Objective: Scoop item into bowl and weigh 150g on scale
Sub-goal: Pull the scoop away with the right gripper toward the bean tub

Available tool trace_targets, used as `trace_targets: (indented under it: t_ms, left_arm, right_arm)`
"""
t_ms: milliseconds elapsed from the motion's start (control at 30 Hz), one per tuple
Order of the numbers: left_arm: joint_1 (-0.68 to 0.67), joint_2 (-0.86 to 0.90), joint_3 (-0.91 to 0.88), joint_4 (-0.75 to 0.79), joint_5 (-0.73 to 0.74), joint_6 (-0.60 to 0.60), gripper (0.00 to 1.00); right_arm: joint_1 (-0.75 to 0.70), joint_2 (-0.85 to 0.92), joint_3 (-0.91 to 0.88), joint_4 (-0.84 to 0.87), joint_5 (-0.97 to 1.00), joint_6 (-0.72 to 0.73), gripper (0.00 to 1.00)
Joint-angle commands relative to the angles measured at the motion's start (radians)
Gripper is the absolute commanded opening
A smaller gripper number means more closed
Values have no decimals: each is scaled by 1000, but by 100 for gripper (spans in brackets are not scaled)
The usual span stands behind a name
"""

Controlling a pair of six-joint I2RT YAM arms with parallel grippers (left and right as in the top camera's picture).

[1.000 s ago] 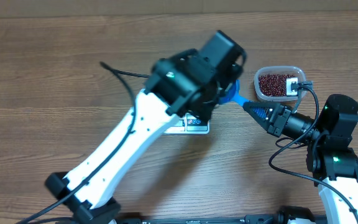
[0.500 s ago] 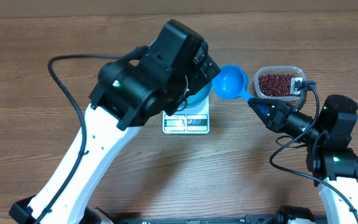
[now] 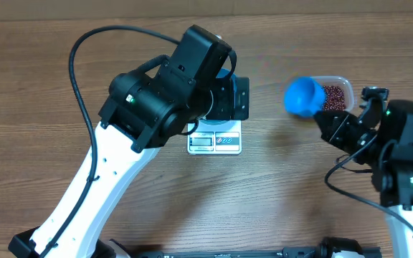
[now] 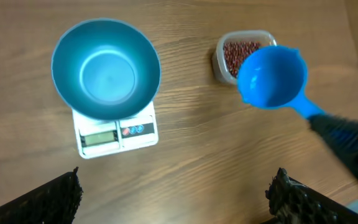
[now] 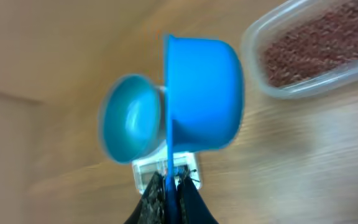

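Note:
The teal bowl point(image 4: 106, 68) stands empty on the white scale point(image 4: 118, 134). High above them my left gripper point(image 4: 176, 199) hangs wide open and holds nothing. In the overhead view the left arm point(image 3: 167, 100) hides most of the bowl, and only the scale's point(image 3: 214, 142) front panel shows. My right gripper point(image 5: 169, 186) is shut on the handle of the bright blue scoop point(image 5: 201, 93). The scoop point(image 3: 305, 96) is tipped on its side and empty, at the left end of the clear tub point(image 3: 341, 84). The red-brown beans point(image 4: 241, 52) lie in that tub.
A black cable point(image 3: 84, 54) loops from the left arm over the table's back left. The right arm point(image 3: 400, 154) stands at the right edge. Bare wood lies in front of the scale and between scale and tub.
The right gripper has carried the scoop rightwards, from beside the bowl to the tub's left end. The left arm has swung left and risen over the bowl and scale.

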Motion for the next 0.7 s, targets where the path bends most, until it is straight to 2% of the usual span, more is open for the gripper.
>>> trace_targets:
  t_ms: [0, 267, 433, 667]
  left_arm:
    - [5, -13, 15, -2, -18, 143, 99]
    - [5, -13, 15, -5, -36, 143, 100]
    - [5, -13, 15, -5, -35, 143, 100]
    - [5, -13, 15, -5, -35, 143, 100]
  right_arm:
    - [-2, 85, 144, -117, 199, -69, 4]
    - [-2, 370, 515, -446, 376, -199, 4]
    - [-2, 508, 627, -470, 410, -233, 4]
    - [-2, 632, 679, -468, 538, -248, 4]
